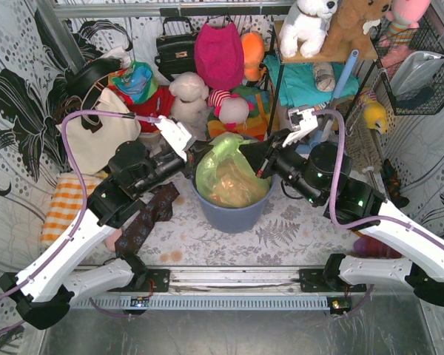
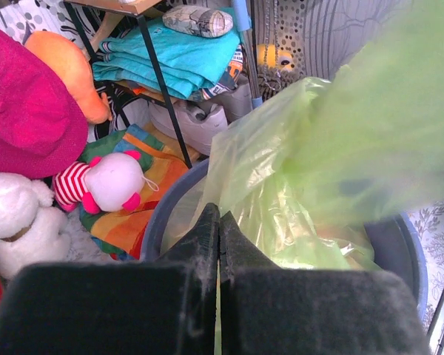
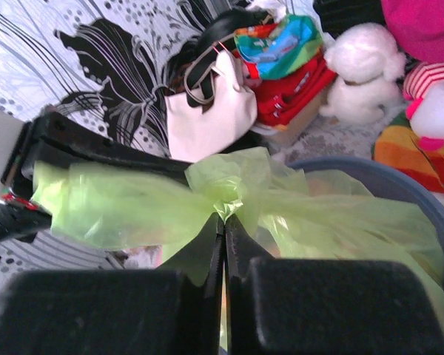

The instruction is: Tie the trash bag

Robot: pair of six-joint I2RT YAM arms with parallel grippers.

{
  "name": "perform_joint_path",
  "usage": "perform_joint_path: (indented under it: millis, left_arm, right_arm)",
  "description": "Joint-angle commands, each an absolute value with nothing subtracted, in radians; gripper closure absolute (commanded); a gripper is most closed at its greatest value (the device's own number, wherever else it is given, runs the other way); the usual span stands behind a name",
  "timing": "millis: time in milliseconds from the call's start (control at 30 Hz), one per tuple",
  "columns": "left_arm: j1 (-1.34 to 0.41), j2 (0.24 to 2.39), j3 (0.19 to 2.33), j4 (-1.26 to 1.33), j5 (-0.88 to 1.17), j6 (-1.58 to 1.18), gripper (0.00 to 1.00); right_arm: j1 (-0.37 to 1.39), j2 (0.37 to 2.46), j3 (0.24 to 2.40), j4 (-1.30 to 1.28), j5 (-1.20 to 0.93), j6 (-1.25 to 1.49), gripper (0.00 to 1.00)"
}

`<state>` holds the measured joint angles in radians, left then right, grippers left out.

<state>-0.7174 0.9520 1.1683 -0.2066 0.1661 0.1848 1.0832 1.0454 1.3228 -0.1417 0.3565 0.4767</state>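
Tabletop (image 1: 281,229), walls (image 1: 15,96) floral around trash bag (image 1: 226,174)

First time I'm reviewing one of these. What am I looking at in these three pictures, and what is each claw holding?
Two white robot arms work at a table. The top picture looks down from above and behind them; the other two come from a camera on each wrist. Between the arms stands a blue-grey bin with the trash bag in it. The left gripper and right gripper are both shut, each pinching the bag's green plastic. Behind sit soft toys and handbags.
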Motion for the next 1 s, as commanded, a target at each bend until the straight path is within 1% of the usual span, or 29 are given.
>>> perform_joint_path:
  millis: [0, 133, 267, 300, 333, 400, 433, 467, 600, 700, 800, 900, 933, 967]
  left_arm:
    - [-0.712, 0.947, 1.194, -0.200, 0.193, 0.168, 1.00]
    - [-0.711, 0.952, 1.194, -0.205, 0.193, 0.165, 1.00]
    - [-0.712, 0.959, 1.200, -0.204, 0.193, 0.160, 1.00]
    - [-0.710, 0.962, 1.209, -0.209, 0.187, 0.157, 0.96]
    - [-0.710, 0.964, 1.221, -0.218, 0.180, 0.152, 0.82]
    - [-0.712, 0.961, 1.269, -0.241, 0.183, 0.148, 0.61]
    - [-0.712, 0.959, 1.300, -0.257, 0.200, 0.149, 0.46]
    - [-0.711, 0.953, 1.338, -0.271, 0.219, 0.148, 0.37]
    - [-0.712, 0.931, 1.436, -0.291, 0.319, 0.165, 0.35]
    - [-0.713, 0.951, 1.491, -0.342, 0.423, 0.215, 0.31]
    - [-0.717, 0.978, 1.538, -0.454, 0.536, 0.329, 0.28]
    - [-0.721, 0.974, 1.550, -0.555, 0.637, 0.462, 0.23]
    - [-0.726, 0.973, 1.552, -0.585, 0.653, 0.502, 0.22]
    - [-0.759, 0.966, 1.538, -0.592, 0.618, 0.538, 0.22]
  right_arm:
    - [1.085, 1.031, 1.372, -0.351, 0.368, 0.440, 1.00]
    - [1.084, 1.051, 1.417, -0.456, 0.370, 0.413, 1.00]
    - [1.084, 1.064, 1.425, -0.480, 0.349, 0.409, 1.00]
    - [1.084, 1.063, 1.422, -0.473, 0.348, 0.411, 1.00]
    - [1.084, 1.060, 1.415, -0.459, 0.349, 0.412, 1.00]
    - [1.084, 1.050, 1.386, -0.406, 0.337, 0.412, 1.00]
    - [1.085, 1.048, 1.381, -0.385, 0.337, 0.413, 1.00]
    - [1.084, 1.050, 1.377, -0.368, 0.338, 0.414, 1.00]
    - [1.083, 1.058, 1.368, -0.296, 0.351, 0.400, 1.00]
    - [1.083, 1.080, 1.395, -0.274, 0.380, 0.390, 1.00]
    - [1.082, 1.092, 1.417, -0.270, 0.420, 0.377, 1.00]
    - [1.083, 1.095, 1.435, -0.265, 0.444, 0.366, 1.00]
    - [1.083, 1.096, 1.439, -0.263, 0.447, 0.363, 1.00]
    - [1.083, 1.095, 1.442, -0.264, 0.448, 0.364, 1.00]
